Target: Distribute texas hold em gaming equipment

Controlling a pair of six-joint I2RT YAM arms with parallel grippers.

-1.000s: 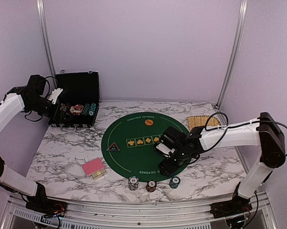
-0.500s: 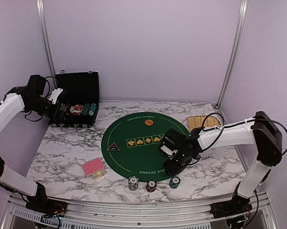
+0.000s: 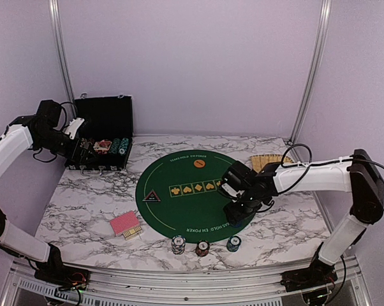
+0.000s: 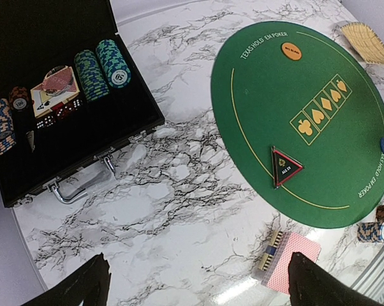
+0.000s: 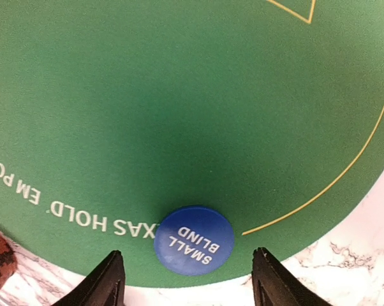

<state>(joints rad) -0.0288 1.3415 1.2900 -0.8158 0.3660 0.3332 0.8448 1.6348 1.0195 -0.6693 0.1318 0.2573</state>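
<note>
A blue round button (image 5: 194,240) marked SMALL BLIND lies flat near the front right edge of the green mat (image 5: 179,95). My right gripper (image 5: 187,258) hangs over it, open, with a finger on each side and neither touching it. On the mat also lie an orange button (image 3: 199,164) and a black triangular button (image 3: 151,196). Three poker chip stacks (image 3: 178,244) (image 3: 202,248) (image 3: 233,243) stand in front of the mat. Red-backed cards (image 3: 125,224) lie at its front left. My left gripper (image 4: 198,271) is open and empty, high up beside the black case (image 4: 83,127).
The open case (image 3: 103,137) at the back left holds teal chip rows (image 4: 103,67), other chips, cards and dice. A tan woven tray (image 3: 268,162) lies at the back right of the marble table (image 3: 83,204). Aluminium posts stand at the back corners.
My right arm has shifted a little to the right and back over the mat's edge, its jaws slightly narrower. The left arm has not moved.
</note>
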